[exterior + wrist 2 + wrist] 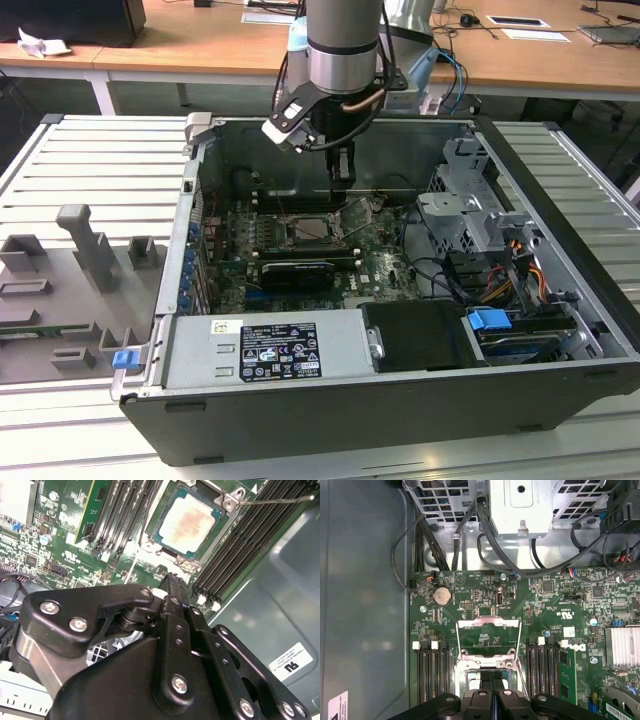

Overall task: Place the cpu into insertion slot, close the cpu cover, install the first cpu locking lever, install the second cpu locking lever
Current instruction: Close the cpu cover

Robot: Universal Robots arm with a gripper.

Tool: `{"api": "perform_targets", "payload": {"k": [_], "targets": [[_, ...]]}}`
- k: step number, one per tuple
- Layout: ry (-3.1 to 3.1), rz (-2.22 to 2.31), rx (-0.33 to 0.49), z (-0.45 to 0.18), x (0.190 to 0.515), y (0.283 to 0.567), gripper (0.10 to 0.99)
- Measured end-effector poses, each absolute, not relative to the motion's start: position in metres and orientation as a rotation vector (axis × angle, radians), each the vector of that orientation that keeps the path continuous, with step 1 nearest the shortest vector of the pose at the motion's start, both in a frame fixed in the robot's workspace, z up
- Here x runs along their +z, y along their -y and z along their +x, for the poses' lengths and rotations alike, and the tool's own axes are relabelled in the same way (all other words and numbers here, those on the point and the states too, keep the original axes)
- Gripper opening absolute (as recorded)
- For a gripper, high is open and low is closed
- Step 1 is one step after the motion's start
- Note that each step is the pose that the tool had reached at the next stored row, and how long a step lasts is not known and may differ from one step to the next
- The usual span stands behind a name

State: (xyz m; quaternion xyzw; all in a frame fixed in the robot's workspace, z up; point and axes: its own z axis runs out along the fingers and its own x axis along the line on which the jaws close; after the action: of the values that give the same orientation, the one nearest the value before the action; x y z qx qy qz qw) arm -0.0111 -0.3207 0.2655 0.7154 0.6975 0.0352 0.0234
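The small flat square cpu (190, 522) with its silvery-beige metal top lies seated level in the insertion slot (196, 556) of the green motherboard (470, 592) – we judge the first step done. The cpu cover (487, 624), a thin hinged silvery metal frame with a square opening, stands raised; through its opening we see the board behind it. In the exterior view the cpu cover (358, 212) rises at the slot's edge toward the exterior view's right.

The black pincer (491, 677) hangs above the slot with its two fingers pressed together and nothing between them. From its tips the cover lies straight ahead, on the side of the slot nearest the silvery drive cage (520, 505) – the frame's free top edge runs crosswise to the line where the fingers meet. In the second wrist view the pincer (172, 580) points at the cpu from just beside the slot's corner.

A thin steel wire locking lever (275, 501) juts free from one slot corner; we judge it unlatched. Black memory slots (432, 672) flank the slot. All sits in a black computer case (400, 420) lying open on the ribbed grey bench (100, 160).
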Motion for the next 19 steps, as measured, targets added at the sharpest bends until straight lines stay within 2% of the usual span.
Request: {"api": "perform_targets", "payload": {"k": [19], "targets": [[-2.159, 2.214, 0.109, 0.011, 0.265, 0.321, 0.106]]}}
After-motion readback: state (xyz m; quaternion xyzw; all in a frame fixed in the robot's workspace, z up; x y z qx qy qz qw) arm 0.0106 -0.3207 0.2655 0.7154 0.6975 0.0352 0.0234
